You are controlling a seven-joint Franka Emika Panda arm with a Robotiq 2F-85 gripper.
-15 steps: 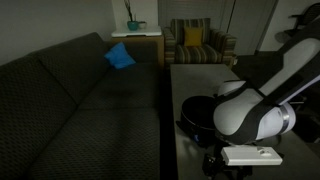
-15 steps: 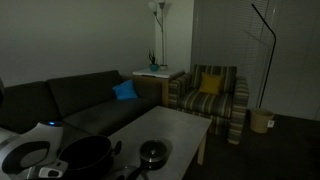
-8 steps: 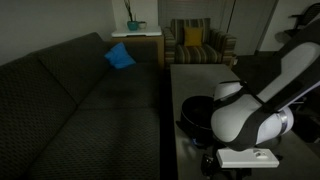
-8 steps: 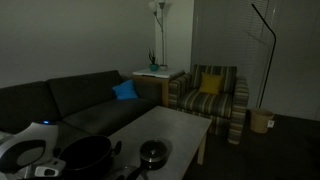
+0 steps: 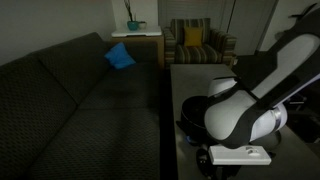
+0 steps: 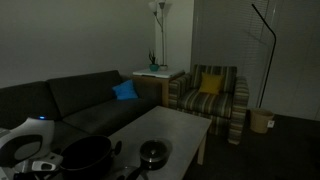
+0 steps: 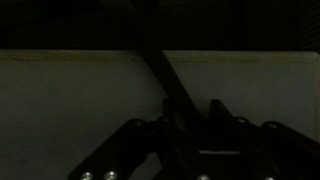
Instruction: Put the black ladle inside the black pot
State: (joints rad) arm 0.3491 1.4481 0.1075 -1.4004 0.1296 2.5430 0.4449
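Observation:
The room is very dark. In the wrist view the black ladle's thin handle (image 7: pixel 160 75) runs from the top centre down between the fingers of my gripper (image 7: pixel 190 108). The fingers stand close on either side of it, and a sliver of table still shows beside the right finger (image 7: pixel 217 115). Whether they press on the handle is too dark to see. The ladle's scoop is hidden. The black pot (image 6: pixel 85 155) sits on the table's near end, partly behind my white arm (image 5: pixel 240 115) in an exterior view, where only its edge (image 5: pixel 190 110) shows.
A smaller dark pan (image 6: pixel 153 153) stands beside the pot on the pale table (image 6: pixel 175 125). A dark sofa (image 5: pixel 70 100) with a blue cushion (image 5: pixel 120 57) runs along the table. A striped armchair (image 6: pixel 212 95) stands beyond the far end.
The arm's white body has shifted a little to the left over the table's near end in both exterior views. Pot and pan have not moved.

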